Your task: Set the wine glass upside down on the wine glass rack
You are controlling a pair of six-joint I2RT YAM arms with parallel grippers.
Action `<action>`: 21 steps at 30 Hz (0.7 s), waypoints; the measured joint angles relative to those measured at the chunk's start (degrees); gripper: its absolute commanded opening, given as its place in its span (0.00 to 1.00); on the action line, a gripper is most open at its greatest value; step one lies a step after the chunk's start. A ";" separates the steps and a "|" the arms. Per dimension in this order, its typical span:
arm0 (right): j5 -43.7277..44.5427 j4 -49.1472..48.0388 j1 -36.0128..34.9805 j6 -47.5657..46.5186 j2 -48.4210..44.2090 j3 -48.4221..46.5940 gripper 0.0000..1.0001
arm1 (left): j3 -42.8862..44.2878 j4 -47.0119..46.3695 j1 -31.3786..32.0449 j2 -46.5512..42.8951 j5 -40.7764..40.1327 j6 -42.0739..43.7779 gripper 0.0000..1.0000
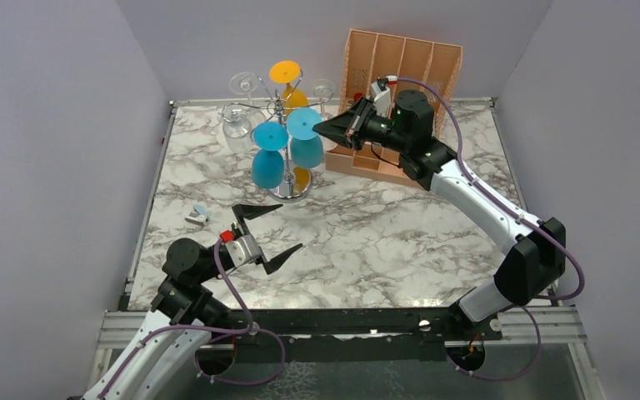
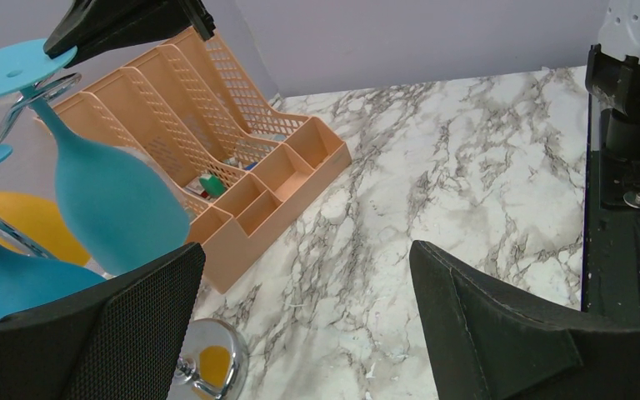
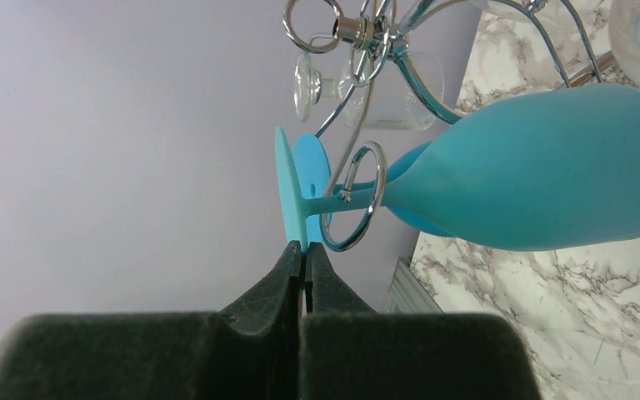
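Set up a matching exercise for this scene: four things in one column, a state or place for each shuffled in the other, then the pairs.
Things
1. left gripper
2. right gripper
3. organiser
4. yellow glass

States or places
A. hangs upside down on the rack
B. open, holding nothing
C. stands against the back wall
D. shut, tips at the foot of a teal glass

Pairs: 1-B, 2-D, 3-C, 4-A

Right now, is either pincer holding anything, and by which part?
The right pincer appears shut on the foot rim of the blue wine glass, whose stem sits in the rack's ring. The left pincer is open, empty.
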State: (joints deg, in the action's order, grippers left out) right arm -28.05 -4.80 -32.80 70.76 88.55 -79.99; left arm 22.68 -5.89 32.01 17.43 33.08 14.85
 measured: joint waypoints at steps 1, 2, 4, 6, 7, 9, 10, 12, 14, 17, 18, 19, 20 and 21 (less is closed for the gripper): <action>0.11 0.24 0.00 -0.11 -0.28 0.28 0.01 | 0.00 0.00 0.00 0.00 -0.02 0.00 0.99; 0.22 0.52 0.00 -0.17 -0.63 0.63 0.01 | 0.00 0.02 0.00 0.00 -0.02 0.00 0.99; 0.70 1.07 0.00 -0.28 -1.38 1.29 0.01 | 0.00 0.02 0.00 0.02 0.00 0.00 0.99; 1.44 1.42 0.00 -0.31 -2.19 2.03 0.01 | 0.00 0.02 0.00 0.04 0.00 0.00 0.99; 1.81 1.46 0.00 -0.28 -2.56 2.34 0.01 | 0.00 0.02 0.00 0.04 0.00 0.00 0.99; 2.58 1.51 0.00 -0.28 -2.99 2.73 0.01 | 0.00 0.02 0.00 0.04 -0.02 0.00 0.99; 2.93 1.53 0.00 -0.24 -3.06 2.86 0.01 | 0.00 0.04 0.00 0.04 -0.02 0.00 0.99; 3.45 1.53 0.00 -0.22 -3.13 3.23 0.01 | 0.00 0.04 0.00 0.04 -0.04 0.00 0.99; 3.93 1.55 0.00 0.04 -3.13 3.54 0.01 | 0.00 0.07 0.00 0.04 -0.13 0.00 0.99; 4.72 1.57 0.00 0.48 -3.45 3.72 0.01 | 0.00 0.07 0.00 0.04 -0.22 0.00 0.99; 5.14 1.66 0.00 0.74 -3.67 3.91 0.01 | 0.00 0.07 0.00 0.04 -0.22 0.00 0.99; 5.64 1.92 0.00 0.94 -3.91 4.04 0.01 | 0.00 0.07 0.00 0.07 -0.24 0.00 0.99; 6.32 2.21 0.00 1.25 -4.20 4.20 0.01 | 0.00 0.07 0.00 0.09 -0.24 -0.02 0.99; 6.86 2.62 0.00 1.46 -4.44 4.26 0.01 | 0.00 0.07 0.00 0.13 -0.26 0.00 0.99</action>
State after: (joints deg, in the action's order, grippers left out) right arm -21.19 -2.17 -32.80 72.23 84.12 -75.72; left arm 22.68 -5.82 32.01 17.56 32.82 14.85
